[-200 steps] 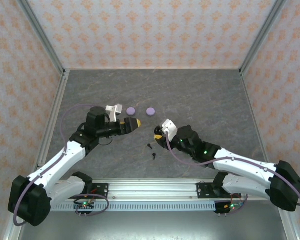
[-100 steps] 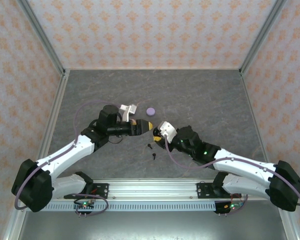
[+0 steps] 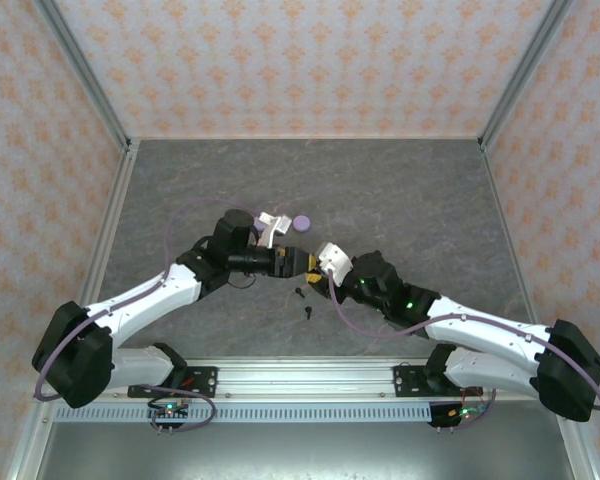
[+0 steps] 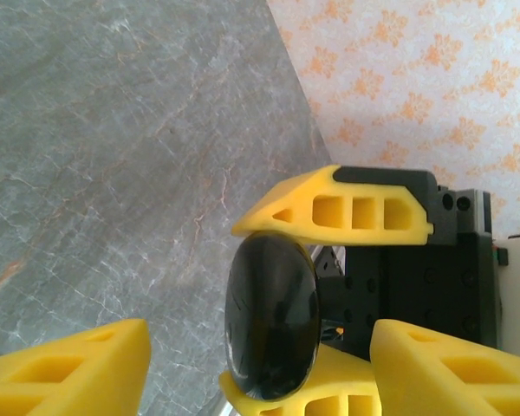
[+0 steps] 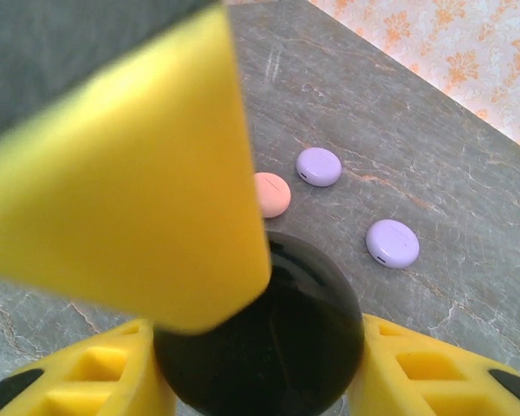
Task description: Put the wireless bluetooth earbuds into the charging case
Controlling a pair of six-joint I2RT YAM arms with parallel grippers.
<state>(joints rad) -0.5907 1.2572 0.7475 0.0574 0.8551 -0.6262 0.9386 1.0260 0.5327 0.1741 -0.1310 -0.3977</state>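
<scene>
Since a second ago the left gripper (image 3: 298,262) has swung in from farther left to meet the right gripper (image 5: 260,334), which has stayed put. The left jaws have narrowed but stand open, with a gap on either side of the one black case (image 4: 273,316), which is clamped in the right gripper. Lying on the surface (image 3: 400,190) are two lilac cases (image 5: 319,166) (image 5: 393,243), one pink case (image 5: 271,194) and, just nearer the arm bases than the grippers, two black earbuds (image 3: 299,293) (image 3: 308,312), unmoved.

black case (image 5: 260,347) in right claw (image 3: 318,272) blocks left claw (image 3: 298,262); far table (image 3: 410,180) open.
</scene>
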